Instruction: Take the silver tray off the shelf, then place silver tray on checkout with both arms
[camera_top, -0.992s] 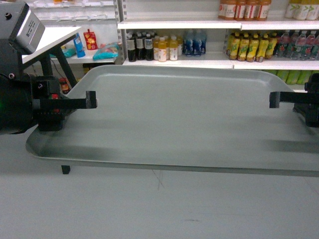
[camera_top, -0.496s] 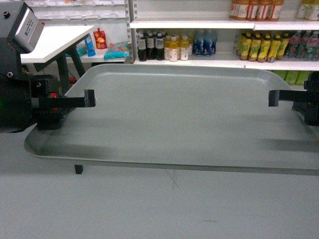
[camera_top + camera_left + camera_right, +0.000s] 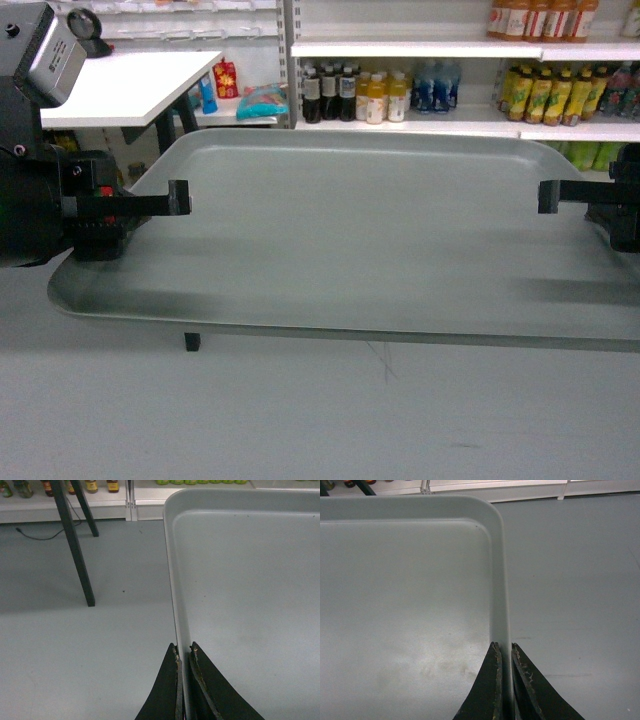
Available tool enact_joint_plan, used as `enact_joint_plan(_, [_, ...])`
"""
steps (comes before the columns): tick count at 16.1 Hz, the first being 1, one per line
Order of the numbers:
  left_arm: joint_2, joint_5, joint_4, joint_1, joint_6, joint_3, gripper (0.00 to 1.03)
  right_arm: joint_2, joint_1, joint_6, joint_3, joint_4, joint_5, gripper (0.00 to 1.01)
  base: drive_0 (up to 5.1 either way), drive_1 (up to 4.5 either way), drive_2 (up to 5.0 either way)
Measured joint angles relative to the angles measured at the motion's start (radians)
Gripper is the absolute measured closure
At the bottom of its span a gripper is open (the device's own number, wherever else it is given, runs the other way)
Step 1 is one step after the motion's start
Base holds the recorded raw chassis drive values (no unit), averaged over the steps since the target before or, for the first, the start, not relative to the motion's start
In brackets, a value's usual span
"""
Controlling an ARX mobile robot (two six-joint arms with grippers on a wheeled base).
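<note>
While both arms are carrying the tray (image 3: 360,230) in the air | left gripper (image 3: 183,652) at 9 o'clock is pinching the left rim | tray is hanging level above grey floor, off the shelf (image 3: 400,128) at 12 o'clock | right gripper (image 3: 503,650) at 3 o'clock is pinching the right rim | setting it on the checkout is remaining; I cannot tell whether the white top (image 3: 120,85) at 10 o'clock is it.

Grey floor (image 3: 300,420); white table (image 3: 130,85); stocked shelving (image 3: 420,90), apparently bottled drinks.
</note>
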Motion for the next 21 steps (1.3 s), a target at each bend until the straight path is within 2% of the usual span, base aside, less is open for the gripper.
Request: enact_joint_plan(21, [0.0, 0.0, -0.002, 0.0, 0.0, 0.0, 1.0, 0.0, 0.0, 0.0, 0.0, -0.004, -0.001, 0.99, -5.0, 2.42, 2.4])
